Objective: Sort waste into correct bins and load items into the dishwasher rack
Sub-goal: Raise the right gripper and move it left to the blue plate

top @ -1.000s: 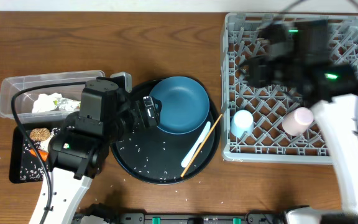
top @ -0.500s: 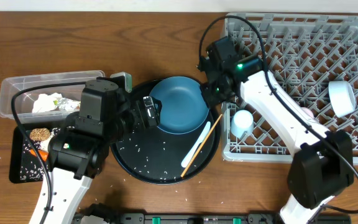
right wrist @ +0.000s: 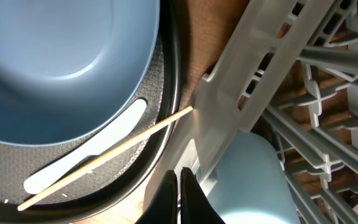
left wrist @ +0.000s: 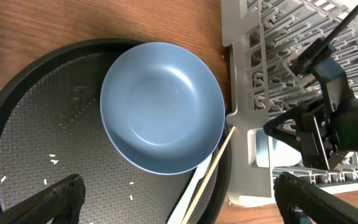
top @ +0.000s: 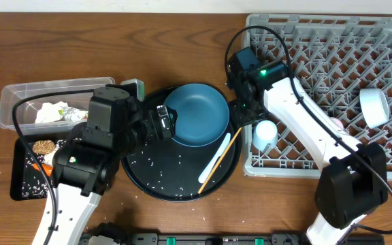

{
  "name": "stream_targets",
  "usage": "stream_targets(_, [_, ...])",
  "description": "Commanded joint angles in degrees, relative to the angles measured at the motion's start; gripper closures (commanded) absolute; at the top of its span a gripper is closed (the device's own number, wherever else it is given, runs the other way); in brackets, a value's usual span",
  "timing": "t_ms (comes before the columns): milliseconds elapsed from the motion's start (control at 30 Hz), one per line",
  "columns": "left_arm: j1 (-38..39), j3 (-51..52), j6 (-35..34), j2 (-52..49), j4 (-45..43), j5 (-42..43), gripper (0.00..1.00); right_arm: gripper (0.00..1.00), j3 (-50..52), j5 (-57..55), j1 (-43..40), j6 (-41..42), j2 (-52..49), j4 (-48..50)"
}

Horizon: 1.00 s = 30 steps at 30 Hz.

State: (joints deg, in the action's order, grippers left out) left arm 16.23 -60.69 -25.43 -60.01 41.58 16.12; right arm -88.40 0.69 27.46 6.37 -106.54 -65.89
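Observation:
The dark blue plate (top: 196, 114) lies in the round black tray (top: 148, 184), its right edge near the grey rack (top: 359, 61). A chopstick (top: 221, 162) and a white utensil (top: 213, 162) lie beside it. My left gripper (top: 163, 122) is open and empty at the plate's left edge; in the left wrist view (left wrist: 179, 208) the plate (left wrist: 160, 106) lies ahead. My right gripper (right wrist: 179, 177) is shut and empty, between the tray's rim and the rack's corner, by the light blue cup (right wrist: 253, 180). The white bowl (top: 373, 107) lies in the rack. The pink cup is mostly hidden behind the right arm.
The clear tub (top: 15, 95) at left holds crumpled paper (top: 48, 112) and a wrapper (top: 68, 113). The shallow black tray (top: 19, 187) holds a brown food piece (top: 43, 146), a carrot (top: 41, 168) and rice. Rice grains (top: 158, 163) dot the round tray.
My right arm swung from over the rack's middle to its left edge, beside the plate. The white bowl now shows in the rack's right side. The left arm has not moved.

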Motion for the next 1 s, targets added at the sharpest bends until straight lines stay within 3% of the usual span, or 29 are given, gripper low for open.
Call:
stream_targets(0, [-0.2,-0.5,0.9,0.2,0.0,-0.5,0.02,0.99,0.0,3.3,0.0,0.9,0.0,-0.2])
stream_targets(333, [-0.2,-0.5,0.9,0.2,0.0,-0.5,0.02,0.99,0.2,7.6,0.5,0.9,0.0,-2.1])
stream_targets(967, [-0.2,-0.5,0.9,0.2,0.0,-0.5,0.02,0.99,4.9,-1.2,0.2,1.7,0.1,-6.3])
